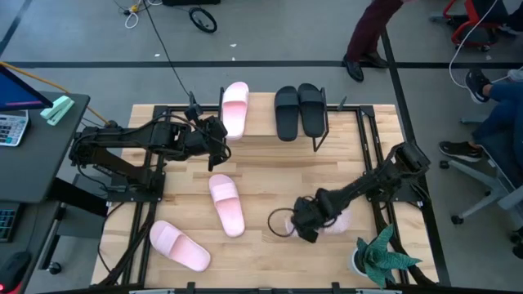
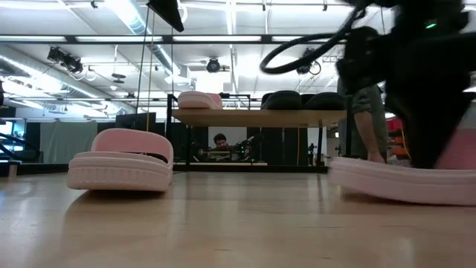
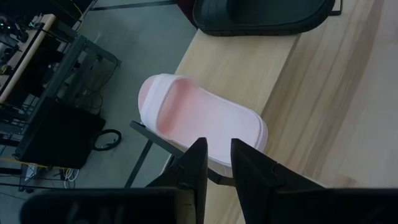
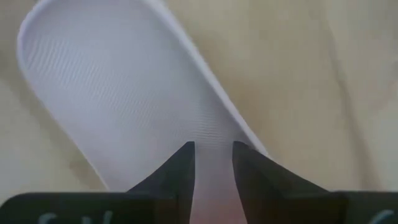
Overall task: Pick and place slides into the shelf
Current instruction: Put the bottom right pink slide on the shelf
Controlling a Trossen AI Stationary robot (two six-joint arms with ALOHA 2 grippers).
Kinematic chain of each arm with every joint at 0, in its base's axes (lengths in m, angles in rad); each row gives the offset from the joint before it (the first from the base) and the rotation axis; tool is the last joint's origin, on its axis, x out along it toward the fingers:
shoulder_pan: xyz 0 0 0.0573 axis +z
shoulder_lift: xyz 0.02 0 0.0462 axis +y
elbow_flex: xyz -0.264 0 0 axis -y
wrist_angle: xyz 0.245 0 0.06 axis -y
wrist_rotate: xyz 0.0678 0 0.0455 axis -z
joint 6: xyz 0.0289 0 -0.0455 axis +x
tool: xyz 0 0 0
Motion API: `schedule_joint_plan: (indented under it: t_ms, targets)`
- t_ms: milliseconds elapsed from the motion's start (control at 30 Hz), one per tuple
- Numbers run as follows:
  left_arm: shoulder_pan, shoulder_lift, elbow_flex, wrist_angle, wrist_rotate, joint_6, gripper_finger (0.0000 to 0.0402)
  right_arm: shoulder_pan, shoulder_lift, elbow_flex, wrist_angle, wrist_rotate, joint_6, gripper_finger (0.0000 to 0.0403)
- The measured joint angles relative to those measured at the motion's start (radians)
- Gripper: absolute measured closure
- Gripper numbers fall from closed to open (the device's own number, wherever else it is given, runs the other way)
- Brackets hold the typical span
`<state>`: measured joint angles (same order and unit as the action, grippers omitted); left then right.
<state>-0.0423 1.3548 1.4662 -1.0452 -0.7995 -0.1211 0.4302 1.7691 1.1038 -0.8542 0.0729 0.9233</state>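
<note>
The shelf (image 1: 261,135) stands at the table's far edge. On its top board lie one pink slide (image 1: 234,109) and two black slides (image 1: 298,112), also seen in the low view on the shelf (image 2: 260,117). My left gripper (image 1: 217,140) (image 3: 217,155) hovers at the near end of the shelved pink slide (image 3: 199,118), its fingers a narrow gap apart. Two more pink slides (image 1: 226,204) (image 1: 178,245) rest sole-down on the table. My right gripper (image 1: 306,219) (image 4: 213,152) is down on another pink slide (image 1: 337,220) (image 2: 401,180) near the table's right side. My left gripper's fingertips (image 3: 199,152) overlap the shelved slide's near side in the wrist view; whether they touch it, I cannot tell. My right gripper comes from above onto the pink slide. Pink material (image 4: 211,202) shows between its fingers; which part, the gripper hides. The ridged footbed (image 4: 124,93) stretches ahead. The slide's sole (image 2: 387,190) rests on the table.
A potted plant (image 1: 380,257) stands at the table's near right corner, close to my right arm. A cable loop (image 1: 280,222) hangs by the right gripper. A desk with a calculator (image 1: 12,126) is left of the table. People stand and sit beyond the far and right edges.
</note>
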Motion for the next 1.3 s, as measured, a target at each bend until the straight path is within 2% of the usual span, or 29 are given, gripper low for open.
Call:
schedule_joint_plan:
  t_ms: [167,267,500,600,700,833,933,1167,1300]
  targets:
    - [0.000,0.000,0.000,0.000,0.000,0.000,0.0333,-0.068,0.000,0.000,0.000,0.015,-0.089,0.0289]
    - [0.000,0.000,0.000,0.000,0.000,0.000,0.0335,-0.084,-0.007,0.000,0.000,0.018,-0.091,0.0289]
    - [0.000,0.000,0.000,-0.001,0.000,0.000,0.0328,-0.021,-0.077,0.041,-0.040,0.042,-0.076,0.0307]
    - [0.000,0.000,0.000,-0.001,0.000,0.000,0.0327,0.022,-0.105,0.041,-0.033,0.007,-0.013,0.0314]
    - [0.000,0.000,0.000,-0.001,0.000,0.000,0.0329,0.068,-0.108,0.041,0.008,-0.087,0.070,0.0315]
    - [0.000,0.000,0.000,-0.001,0.000,0.000,0.0335,0.145,-0.103,0.026,0.137,-0.180,0.109,0.0316]
    - [0.000,0.000,0.000,-0.001,0.000,0.000,0.0339,0.188,-0.102,0.004,0.204,-0.172,0.138,0.0316]
    - [0.000,0.000,0.000,-0.001,0.000,0.000,0.0335,0.229,-0.102,-0.073,0.188,-0.144,0.280,0.0317]
    - [0.000,0.000,0.000,-0.001,0.000,-0.006,0.0331,0.228,-0.102,-0.133,0.186,-0.157,0.318,0.0335]
